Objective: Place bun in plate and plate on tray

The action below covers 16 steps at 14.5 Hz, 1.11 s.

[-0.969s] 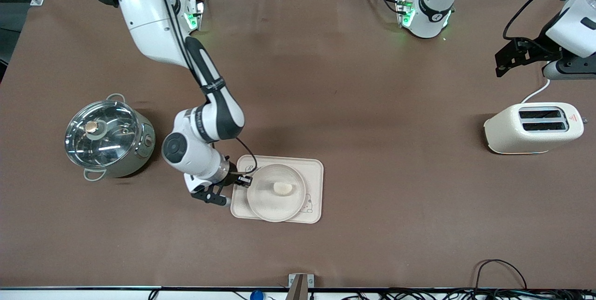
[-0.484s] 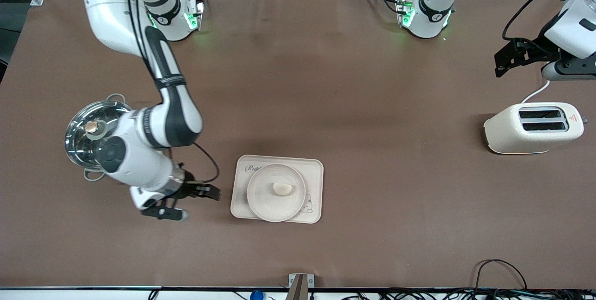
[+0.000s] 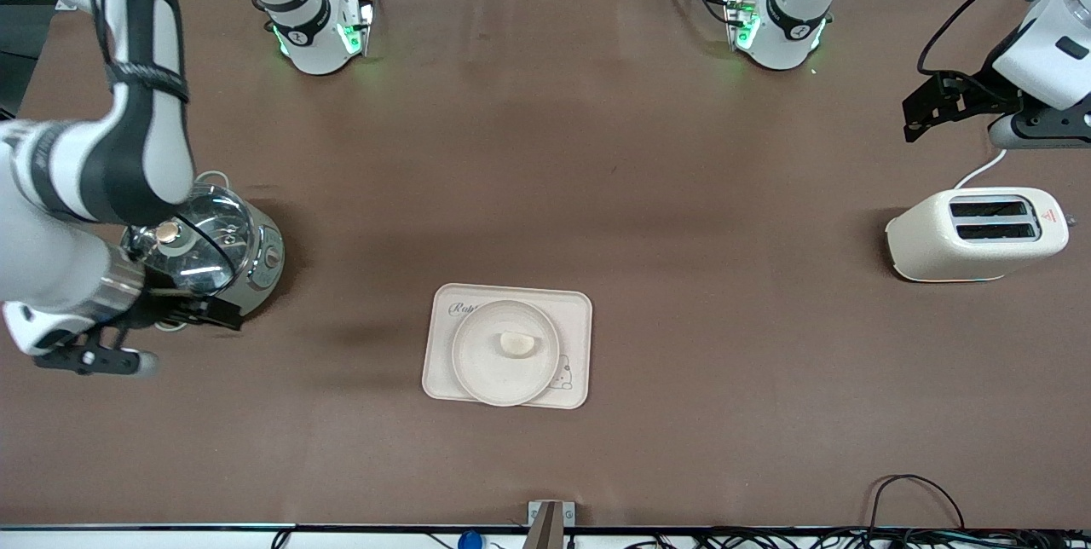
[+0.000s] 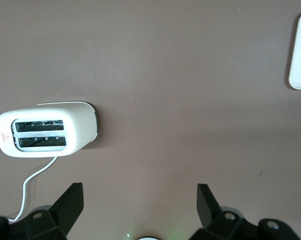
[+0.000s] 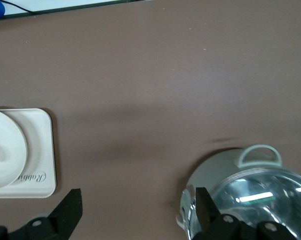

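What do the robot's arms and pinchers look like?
Both arms are glossy white with rounded shapes. The right arm has black bands at its joints and a thin black cable running along it. Each base glows green. The right gripper and left gripper are black, with flat black fingers.
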Each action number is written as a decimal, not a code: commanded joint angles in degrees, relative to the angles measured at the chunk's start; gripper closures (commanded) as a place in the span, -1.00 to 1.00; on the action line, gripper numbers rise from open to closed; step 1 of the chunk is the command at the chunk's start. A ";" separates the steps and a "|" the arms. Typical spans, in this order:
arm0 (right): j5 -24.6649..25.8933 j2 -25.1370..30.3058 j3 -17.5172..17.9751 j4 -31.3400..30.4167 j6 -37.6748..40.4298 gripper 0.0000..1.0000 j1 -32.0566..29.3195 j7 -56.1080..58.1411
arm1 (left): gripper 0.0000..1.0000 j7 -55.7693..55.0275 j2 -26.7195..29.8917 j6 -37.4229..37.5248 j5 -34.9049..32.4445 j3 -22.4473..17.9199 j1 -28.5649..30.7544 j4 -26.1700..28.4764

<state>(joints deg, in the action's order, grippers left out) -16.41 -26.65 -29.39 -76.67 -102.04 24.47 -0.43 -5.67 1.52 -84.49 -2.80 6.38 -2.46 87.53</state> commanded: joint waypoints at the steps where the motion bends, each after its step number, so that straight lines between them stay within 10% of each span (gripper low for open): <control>1: 2.43 6.77 0.56 -4.19 1.48 -1.00 -0.73 0.95 | -1.00 0.04 0.51 -0.24 0.42 0.21 0.00 1.94; 10: 9.64 19.17 2.14 -4.10 13.16 -1.00 -2.66 5.79 | -1.00 1.19 0.51 -0.06 0.34 0.21 -0.09 1.15; 14: 13.84 22.94 22.15 -5.85 14.93 -1.00 -20.05 5.35 | -1.00 1.19 0.59 -0.06 0.25 0.21 0.00 1.07; 16: 14.56 28.99 22.89 -13.90 12.67 -1.00 -19.46 1.77 | -1.00 1.53 1.03 0.11 0.25 0.21 0.00 1.07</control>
<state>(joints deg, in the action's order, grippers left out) -4.02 -5.76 -9.93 -80.56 -86.84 6.20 4.52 -5.64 1.47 -84.56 -2.80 6.42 -2.83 88.59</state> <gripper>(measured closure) 0.000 0.000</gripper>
